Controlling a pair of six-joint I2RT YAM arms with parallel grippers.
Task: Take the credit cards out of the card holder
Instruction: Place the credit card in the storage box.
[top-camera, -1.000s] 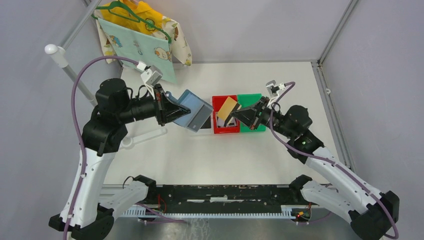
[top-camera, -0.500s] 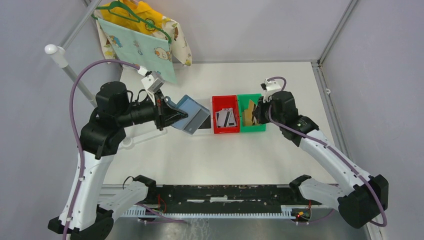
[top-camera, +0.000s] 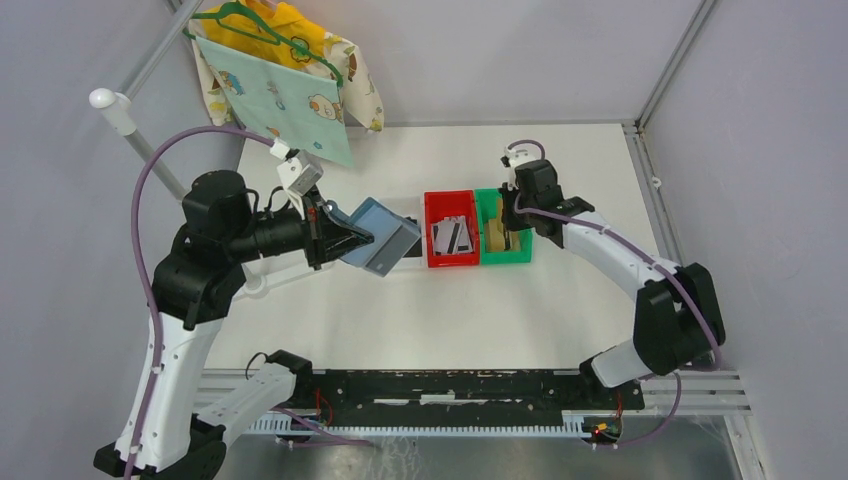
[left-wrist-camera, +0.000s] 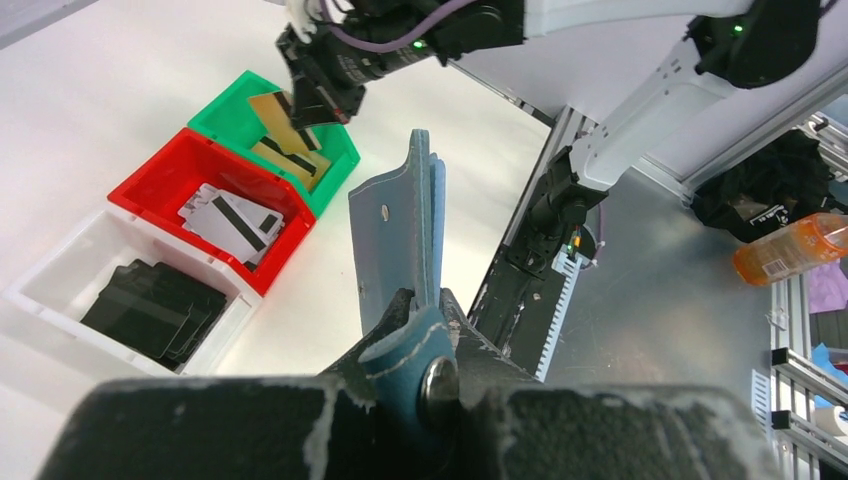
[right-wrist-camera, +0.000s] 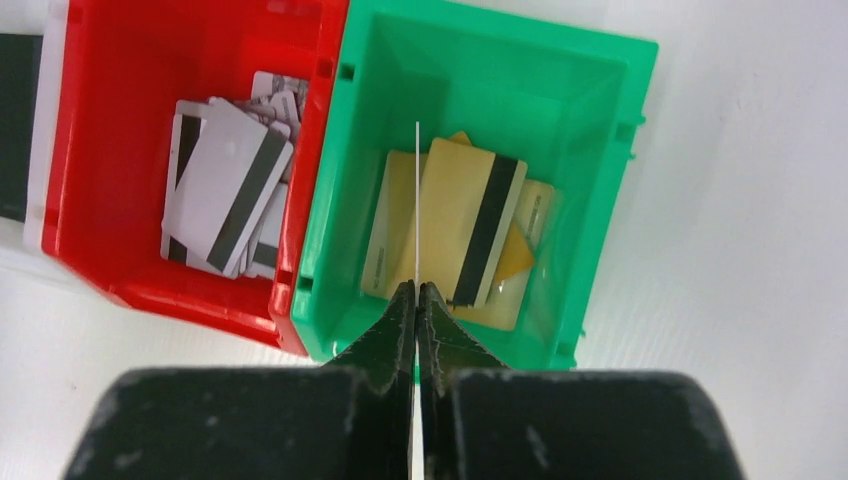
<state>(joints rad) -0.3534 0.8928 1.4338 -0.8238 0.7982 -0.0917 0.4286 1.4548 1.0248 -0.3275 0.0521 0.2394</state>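
Right gripper (right-wrist-camera: 416, 300): jaws closed on a card (right-wrist-camera: 417, 200). It shows edge-on to the wrist cam, hanging over the middle of the green bin (right-wrist-camera: 600, 150), above the gold cards (right-wrist-camera: 455, 220) lying in it.

Left gripper (left-wrist-camera: 420, 325): clamped on the holder (left-wrist-camera: 395, 235), held up off the table just left of the red bin (top-camera: 430, 230).

Risks I see from here:
- The card is vertical. If I let go like this it may land on edge, lean on a wall or bounce to the red side. It may also cling to a pad.
- The holder is pinched low near its strap end, so a hard pull on another card could swing it in the jaws or drag it out.
- I can't see the pockets, so I can't tell how many cards are left inside.
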